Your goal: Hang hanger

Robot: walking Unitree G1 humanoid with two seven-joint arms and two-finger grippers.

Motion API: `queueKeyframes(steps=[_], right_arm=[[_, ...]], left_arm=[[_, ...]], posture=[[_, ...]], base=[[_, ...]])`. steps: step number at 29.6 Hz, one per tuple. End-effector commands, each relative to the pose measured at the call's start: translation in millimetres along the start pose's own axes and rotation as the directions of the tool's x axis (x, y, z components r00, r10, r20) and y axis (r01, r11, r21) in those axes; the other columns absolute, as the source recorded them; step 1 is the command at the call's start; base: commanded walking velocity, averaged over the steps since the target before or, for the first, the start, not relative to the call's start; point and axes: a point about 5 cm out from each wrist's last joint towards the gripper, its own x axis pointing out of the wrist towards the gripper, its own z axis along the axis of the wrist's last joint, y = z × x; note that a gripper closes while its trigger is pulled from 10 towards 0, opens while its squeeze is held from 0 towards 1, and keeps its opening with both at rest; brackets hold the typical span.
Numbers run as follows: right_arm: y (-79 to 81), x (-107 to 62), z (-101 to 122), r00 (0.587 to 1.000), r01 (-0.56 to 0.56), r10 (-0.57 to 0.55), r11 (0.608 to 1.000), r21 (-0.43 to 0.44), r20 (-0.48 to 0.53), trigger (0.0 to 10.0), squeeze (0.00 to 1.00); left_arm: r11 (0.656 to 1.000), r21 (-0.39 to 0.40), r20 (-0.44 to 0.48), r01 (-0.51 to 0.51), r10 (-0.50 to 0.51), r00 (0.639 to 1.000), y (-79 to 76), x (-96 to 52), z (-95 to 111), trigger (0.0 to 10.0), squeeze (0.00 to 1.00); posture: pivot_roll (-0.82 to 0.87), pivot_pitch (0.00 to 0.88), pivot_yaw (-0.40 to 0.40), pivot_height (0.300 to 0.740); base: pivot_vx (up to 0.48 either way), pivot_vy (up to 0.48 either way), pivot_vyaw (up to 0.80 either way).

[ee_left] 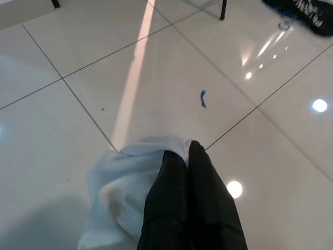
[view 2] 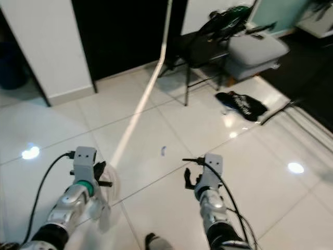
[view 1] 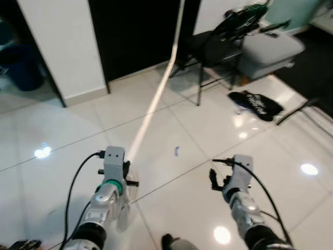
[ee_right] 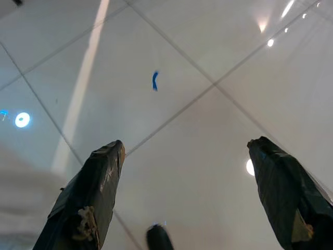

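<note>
Left claw (ee_left: 188, 156) pinching soft white cloth; right claw (ee_right: 190, 156) spread, empty. Nothing hung yet; black chair (view 1: 216, 49) at one o'clock.

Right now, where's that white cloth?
The white cloth is pinched in the left gripper, held low over the tiled floor on the robot's left.

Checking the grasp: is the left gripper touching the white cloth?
Touching. In the left wrist view the left gripper's closed fingers pinch a fold of the white cloth.
</note>
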Motion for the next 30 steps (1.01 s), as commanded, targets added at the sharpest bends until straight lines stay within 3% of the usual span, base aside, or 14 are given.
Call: queueKeyframes(steps=[1, 30], right_arm=[[-6.5, -3.0, -7.3, 0.999, 0.024, -0.024, 1.000, 0.008, -0.026, 10.0, 0.00], [-7.6, -4.6, -10.2, 0.999, 0.032, -0.032, 0.999, 0.004, -0.029, 10.0, 0.00]], left_arm=[[1.000, 0.010, -0.007, 0.014, -0.014, 1.000, -2.2, -1.8, -4.0, 10.0, 0.00], [0.999, 0.024, -0.003, 0.037, -0.037, 0.999, -2.6, -5.8, -9.9, 10.0, 0.00]], posture=[[0.02, 0.082, 0.021, 0.740], [0.01, 0.053, 0.015, 0.740]], base=[[0.000, 0.000, -0.80], [0.000, 0.000, -0.80]])
